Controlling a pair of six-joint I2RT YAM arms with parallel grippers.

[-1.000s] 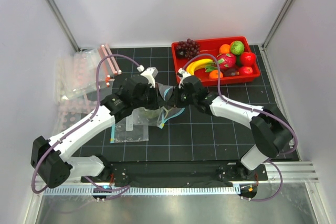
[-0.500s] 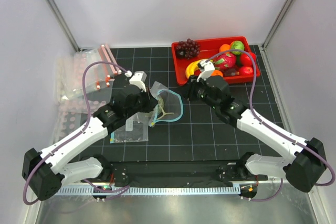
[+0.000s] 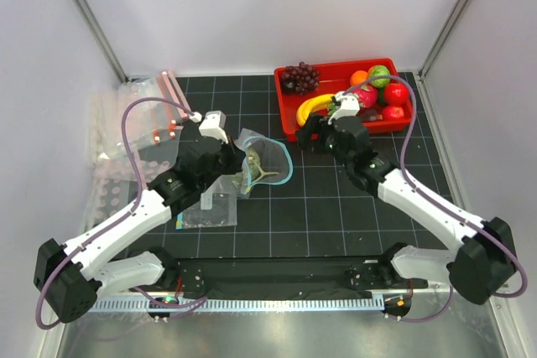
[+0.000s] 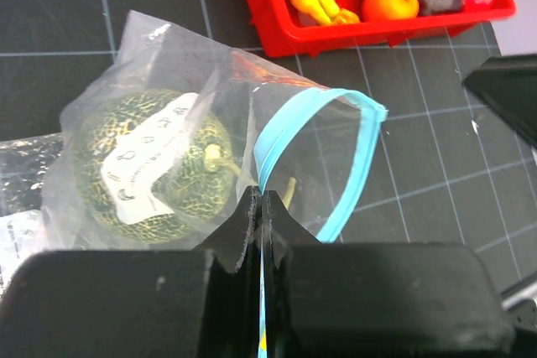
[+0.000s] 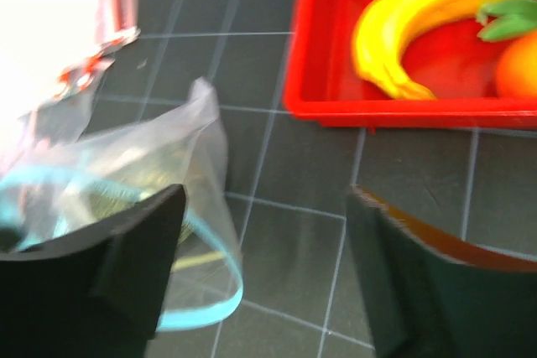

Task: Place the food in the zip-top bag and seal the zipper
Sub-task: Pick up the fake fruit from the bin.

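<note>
A clear soft plastic pouch with a teal-blue mouth strip [image 3: 267,162] is seen on the black gridded mat [image 3: 336,207], left of the red plastic tray [image 3: 284,115]. The strip [image 4: 289,127] is pinched between the closed fingers of the left gripper [image 4: 261,204], and the mouth is held up in an open loop. A dull green netted round melon [image 4: 143,169] is lodged inside the pouch, at its closed end.

The right gripper [image 5: 264,207] is held above the mat between the pouch mouth and the tray's near left corner, its fingers spread wide with nothing between them.

The yellow curved banana [image 3: 312,106] is found in the left part of the tray, just beside a pink dragon fruit [image 3: 363,96]. A small red round fruit [image 3: 396,93] is seen at the tray's right end, with a bright green fruit [image 3: 379,75] and an orange one [image 3: 359,78] behind it. A bunch of dark purple grapes [image 3: 299,78] is draped over the tray's far left corner.

A pile of clear bags with pink-red strips [image 3: 138,115] is stacked at the mat's left edge, and one flat clear bag [image 3: 205,212] is spread under the left arm.
</note>
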